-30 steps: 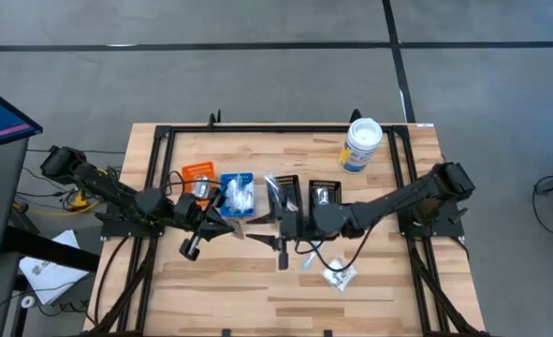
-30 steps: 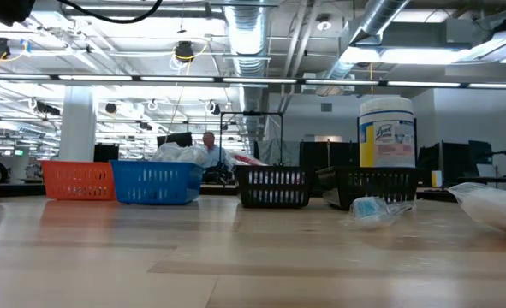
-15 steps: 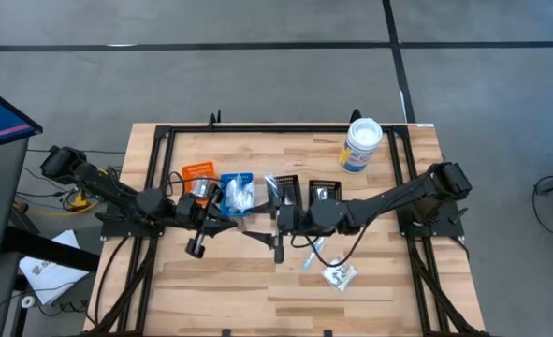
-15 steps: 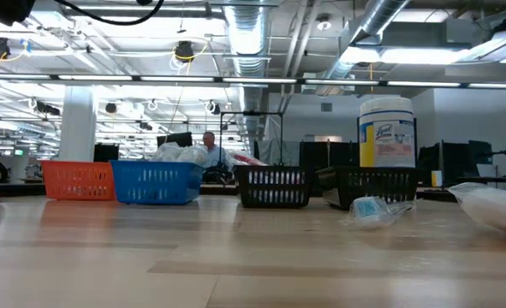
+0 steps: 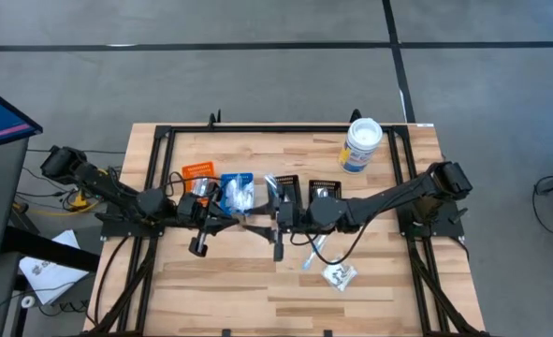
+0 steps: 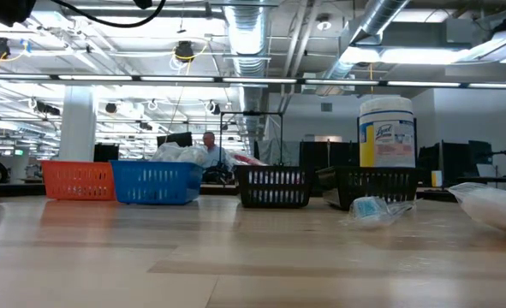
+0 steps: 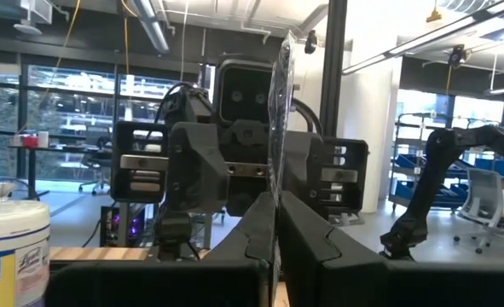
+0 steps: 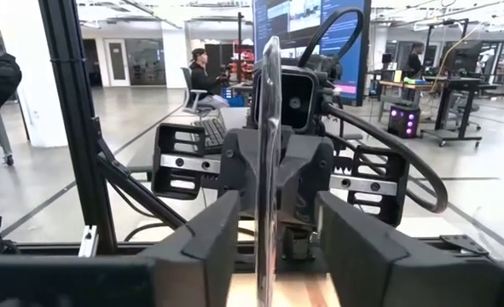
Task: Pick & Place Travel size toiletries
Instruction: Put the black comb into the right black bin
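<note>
A thin clear-wrapped sachet (image 7: 277, 119), one of the travel size toiletries, hangs in the air between my two grippers and shows edge-on in both wrist views. My left gripper (image 5: 231, 222) is shut on it. My right gripper (image 5: 278, 223) faces the left one, level and open. Its fingers (image 8: 209, 247) stand on either side of the sachet (image 8: 269, 153) with a gap on each side. More toiletries lie on the table: a clear stick (image 5: 311, 255) and a white packet (image 5: 338, 274). My left gripper pinches the sachet's near end (image 7: 276, 198) between its two shut fingers. The fingers come at it about level, from the table's left. The sachet stands on edge, rises above the fingertips, reaches out toward the right gripper and is clear of the table.
Four small bins stand in a row behind the grippers: orange (image 5: 198, 173), blue (image 5: 237, 190) holding white packets, and two black (image 5: 283, 190) (image 5: 325, 192). A white tub with a yellow and blue label (image 5: 360, 145) stands at the far right. A black frame rims the table (image 5: 285, 129).
My right gripper has barely moved. My left wrist has rolled a little, and the sachet has turned with it.
</note>
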